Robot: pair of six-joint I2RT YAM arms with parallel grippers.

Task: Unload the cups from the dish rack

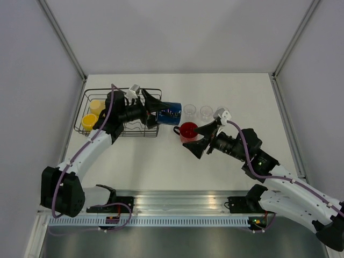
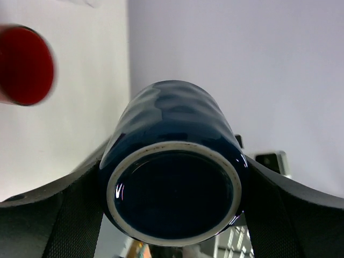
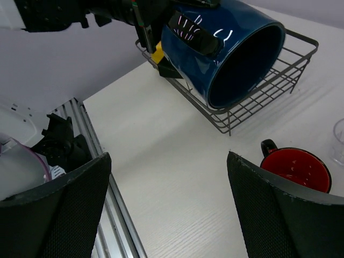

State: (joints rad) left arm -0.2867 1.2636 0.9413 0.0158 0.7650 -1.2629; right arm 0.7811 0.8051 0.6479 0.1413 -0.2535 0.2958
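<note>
Mostly hidden: the blue mug (image 1: 172,113) shows no handle in any view. Left gripper (image 1: 159,110) clamps it sideways, just off the dish rack (image 1: 88,97) at 3 o'clock. Left wrist shows only its base, right wrist its mouth. Right gripper (image 1: 194,138) is spread wide, with the red mug (image 1: 188,130) just beside at 11 o'clock, partly cut off by a finger. Two yellow mugs (image 1: 97,106) at the rack's 9 o'clock end read clearly only overhead.

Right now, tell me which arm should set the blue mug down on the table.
Left. The left gripper is shut on the blue mug, holding it on its side just outside the dish rack. The right gripper is open and empty beside the red mug, which stands on the table.
</note>
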